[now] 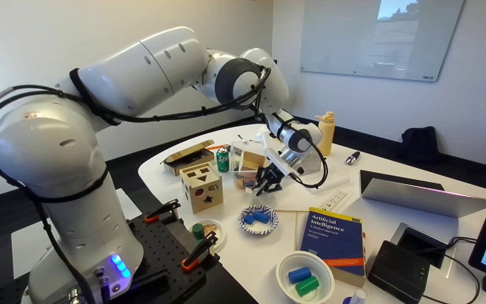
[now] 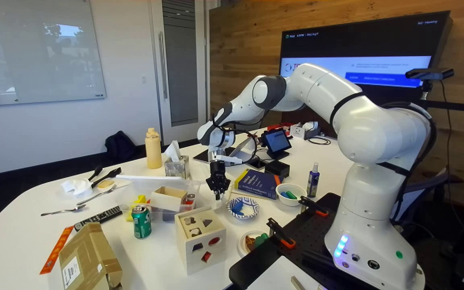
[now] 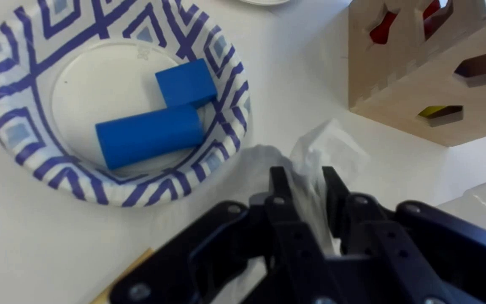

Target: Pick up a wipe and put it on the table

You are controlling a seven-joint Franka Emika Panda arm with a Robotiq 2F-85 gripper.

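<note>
The wipe [image 3: 331, 147] is a thin, crumpled, translucent white sheet in the wrist view. It runs between the black fingers of my gripper [image 3: 303, 171] and spreads out past the fingertips. The fingers are partly open, with a gap wider than the thin sheet. In the exterior views, my gripper [image 1: 268, 192] points down, low over the table [image 1: 276, 245]. Small bits of the wipe [image 2: 218, 202] show at the fingertips [image 2: 217, 196]. I cannot tell how much of the wipe rests on the table.
A patterned bowl [image 3: 19, 139] with blue blocks is close beside my gripper. A wooden shape box [image 2: 199, 241], a clear bin [image 2: 193, 186], a green can [image 2: 141, 221] and a tissue box [image 2: 177, 166] stand around. A blue book [image 1: 333, 236] and a white bowl [image 1: 283, 283] lie nearby.
</note>
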